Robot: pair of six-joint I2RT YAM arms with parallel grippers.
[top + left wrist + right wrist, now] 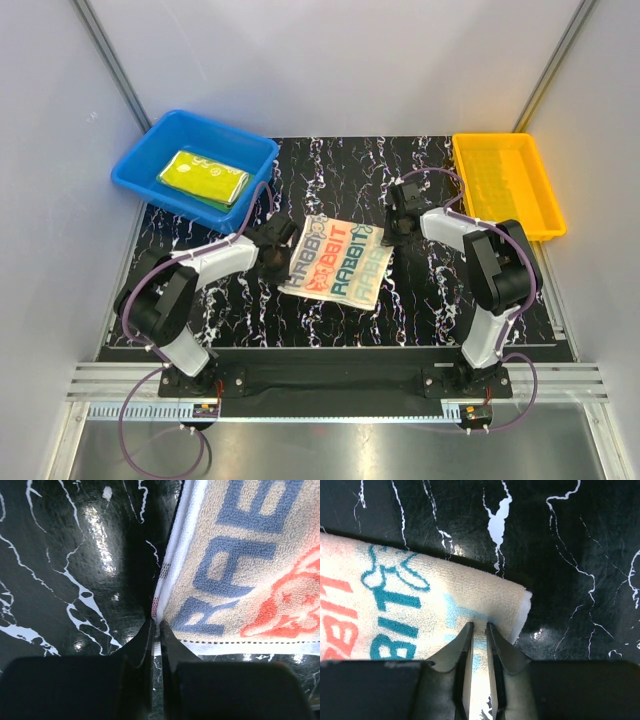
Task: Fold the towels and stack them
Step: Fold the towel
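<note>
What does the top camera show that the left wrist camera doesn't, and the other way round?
Only the top view: the blue bin holding a folded yellow towel, the yellow bin, and the right end effector at a corner of the lettered towel. Only the left wrist view: the left end effector closed on that towel's white hem, close enough to show the stitching. Both: the lettered towel on the black marbled table.

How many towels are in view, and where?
3: RABBIT-lettered towel on the table, gripped by left claw and right claw; yellow towel folded in the blue bin; green towel edge beneath it. Others may hide underneath.
</note>
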